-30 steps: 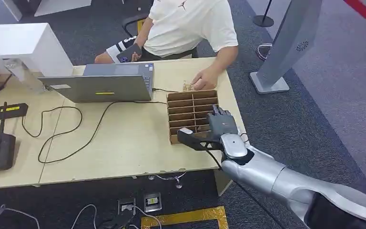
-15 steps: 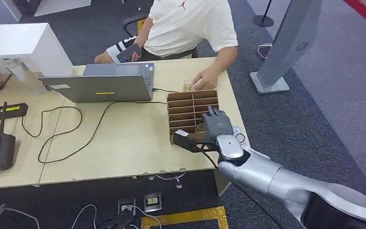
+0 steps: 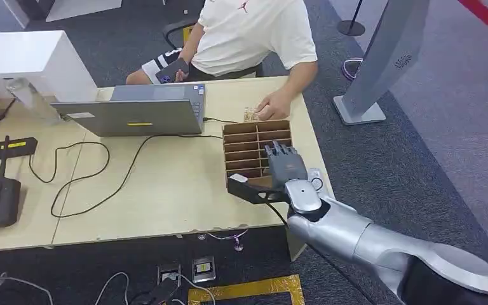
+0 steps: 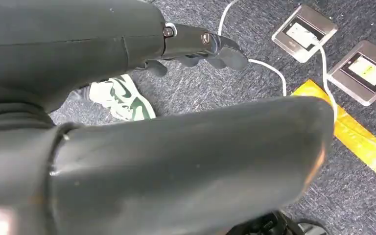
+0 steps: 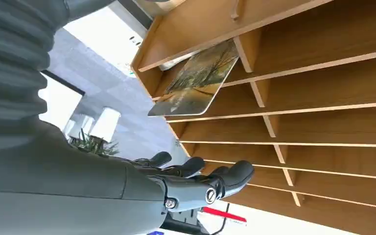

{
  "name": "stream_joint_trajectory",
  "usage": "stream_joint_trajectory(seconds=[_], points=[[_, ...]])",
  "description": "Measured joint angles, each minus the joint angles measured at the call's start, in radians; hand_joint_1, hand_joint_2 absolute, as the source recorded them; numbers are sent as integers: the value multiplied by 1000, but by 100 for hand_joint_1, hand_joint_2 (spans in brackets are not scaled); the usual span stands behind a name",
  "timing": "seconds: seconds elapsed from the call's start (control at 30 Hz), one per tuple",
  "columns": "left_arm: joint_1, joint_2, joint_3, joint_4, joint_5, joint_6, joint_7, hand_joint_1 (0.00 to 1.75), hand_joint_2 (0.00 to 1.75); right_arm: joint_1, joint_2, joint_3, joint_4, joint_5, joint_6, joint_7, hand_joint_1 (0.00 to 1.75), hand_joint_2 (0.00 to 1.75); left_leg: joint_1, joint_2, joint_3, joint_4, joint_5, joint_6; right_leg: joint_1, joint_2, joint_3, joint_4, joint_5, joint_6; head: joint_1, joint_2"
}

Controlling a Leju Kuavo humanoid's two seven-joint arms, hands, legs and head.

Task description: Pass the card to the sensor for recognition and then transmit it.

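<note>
Right hand (image 3: 287, 171) reached in on the silver arm (image 3: 356, 235) from lower right, over the near end of the brown wooden slotted card rack (image 3: 254, 141) on the light wood desk (image 3: 165, 184). Dark fingers (image 5: 225, 176) were extended and apart, holding nothing, thumb stuck out sideways. The glossy card with a tree picture (image 5: 196, 81) sat tilted in a rack compartment, apart from the fingers; which slot, hard to tell. Left hand (image 4: 196, 46) hung over grey carpet, fingers loosely curled; grip state unclear. A seated person's hand (image 3: 272, 108) rested on the desk by the rack's far end, face cut off.
</note>
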Motion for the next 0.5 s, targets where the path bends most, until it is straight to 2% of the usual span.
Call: stream_joint_trajectory(seconds=[0.03,0.07,0.1,0.5], points=[[0,0,0,0,0,0,0,0,0,0,2,0,1,0,0,0,157,175,0,0,0,0,0,0,0,0,0,0,0,0,0,0],[0,0,0,0,0,0,0,0,0,0,2,0,2,0,0,0,169,175,0,0,0,0,0,0,0,0,0,0,0,0,0,0],[0,0,0,0,0,0,0,0,0,0,2,0,2,0,0,0,175,175,0,0,0,0,0,0,0,0,0,0,0,0,0,0],[-1,0,0,0,0,0,0,0,0,-2,2,0,13,-16,24,11,175,175,0,0,0,0,0,0,0,0,0,0,0,0,1,0]])
